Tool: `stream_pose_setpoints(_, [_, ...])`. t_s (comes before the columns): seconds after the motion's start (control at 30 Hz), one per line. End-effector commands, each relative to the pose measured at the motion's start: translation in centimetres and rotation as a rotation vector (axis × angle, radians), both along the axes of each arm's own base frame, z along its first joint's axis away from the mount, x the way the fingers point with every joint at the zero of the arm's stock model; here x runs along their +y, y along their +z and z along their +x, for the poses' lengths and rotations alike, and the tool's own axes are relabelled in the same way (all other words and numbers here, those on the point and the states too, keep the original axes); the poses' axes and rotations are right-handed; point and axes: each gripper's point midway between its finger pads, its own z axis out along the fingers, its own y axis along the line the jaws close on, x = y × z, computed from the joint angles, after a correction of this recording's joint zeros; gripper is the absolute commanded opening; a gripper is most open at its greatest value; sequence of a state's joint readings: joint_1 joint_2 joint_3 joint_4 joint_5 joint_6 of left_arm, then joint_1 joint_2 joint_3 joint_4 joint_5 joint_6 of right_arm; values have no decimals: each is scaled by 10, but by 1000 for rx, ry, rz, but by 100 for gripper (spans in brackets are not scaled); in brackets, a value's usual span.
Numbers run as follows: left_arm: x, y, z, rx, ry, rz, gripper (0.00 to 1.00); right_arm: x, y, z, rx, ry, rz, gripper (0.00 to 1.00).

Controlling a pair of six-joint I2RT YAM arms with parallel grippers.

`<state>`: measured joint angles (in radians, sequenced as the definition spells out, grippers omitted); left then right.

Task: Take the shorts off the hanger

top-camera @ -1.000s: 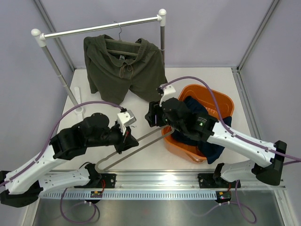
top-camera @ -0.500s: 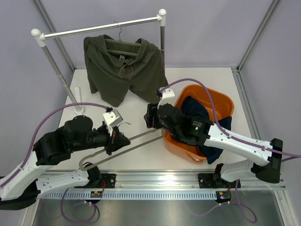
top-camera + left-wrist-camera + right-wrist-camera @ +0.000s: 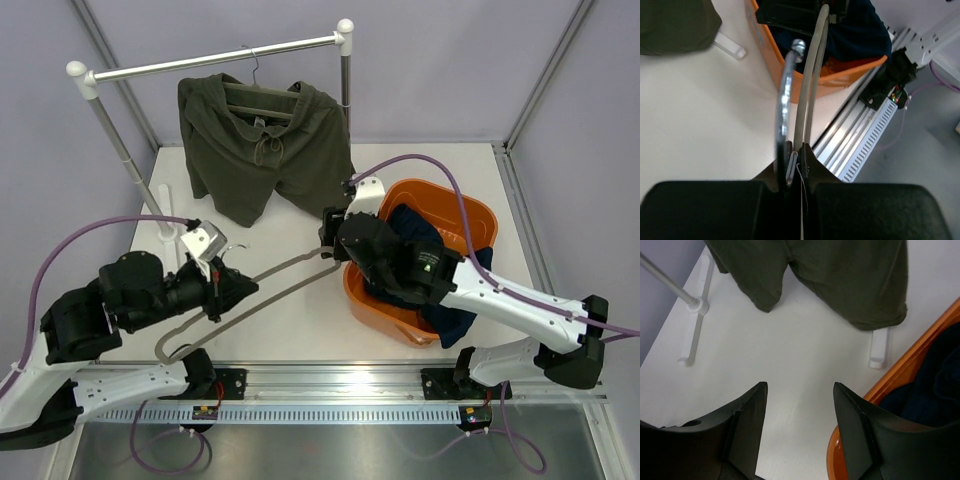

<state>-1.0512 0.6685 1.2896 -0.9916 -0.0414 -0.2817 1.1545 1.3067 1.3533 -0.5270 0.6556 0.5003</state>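
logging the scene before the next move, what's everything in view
olive-green fabric shorts: 1, olive, hung at back left
thin dark hanger: 1, dark, in the shorts' waist
silver clothes rail with white joints: 1, silver, back left
orange plastic tub: 1, orange, right of centre
dark navy clothing: heap, navy, in the tub
bare grey hanger with metal hook: 1, grey, centre-left
white table: 1, white, under everything
left fingers: 2, black, shut on the bare grey hanger
right fingers: 2, black, open, holding nothing

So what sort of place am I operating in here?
Looks like a robot test cell staged as a laundry corner, not a home: a white table inside plain grey walls, a small clothes rack holding the shorts, and an orange basin of dark clothes.
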Motion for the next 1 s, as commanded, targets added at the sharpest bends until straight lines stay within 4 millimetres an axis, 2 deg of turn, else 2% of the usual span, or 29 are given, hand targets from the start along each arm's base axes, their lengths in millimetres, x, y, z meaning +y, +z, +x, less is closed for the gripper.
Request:
stream_pose_setpoints(0.0, [48, 29, 49, -103, 395, -33, 0, -49, 52, -1, -109, -105, -18, 64])
stream_pose_setpoints(0.13, [87, 15, 65, -95, 626, 72, 0, -83, 79, -4, -164, -174, -6, 65])
stream_pose_setpoints(0.3, [112, 14, 73, -107, 781, 129, 0, -113, 98, -10, -199, -212, 13, 66])
stream_pose_setpoints(0.5, [113, 20, 82, -135, 837, 140, 0, -132, 107, -15, -219, -223, 22, 66])
stream_pose_setpoints(0.57, [118, 26, 87, -160, 881, 156, 0, -133, 108, -16, -220, -220, 21, 66])
stream_pose_setpoints(0.67, [115, 31, 96, -176, 920, 202, 0, -133, 109, -16, -226, -216, 17, 67])
stream_pose_setpoints(0.7, [108, 33, 103, -178, 922, 210, 0, -133, 109, -15, -225, -209, 10, 67])
stream_pose_setpoints(0.8, [105, 42, 120, -197, 928, 224, 0, -131, 107, -12, -220, -198, -11, 67])
stream_pose_setpoints(0.97, [112, 45, 163, -140, 964, 221, 0, -129, 109, -2, -202, -134, 36, 66])
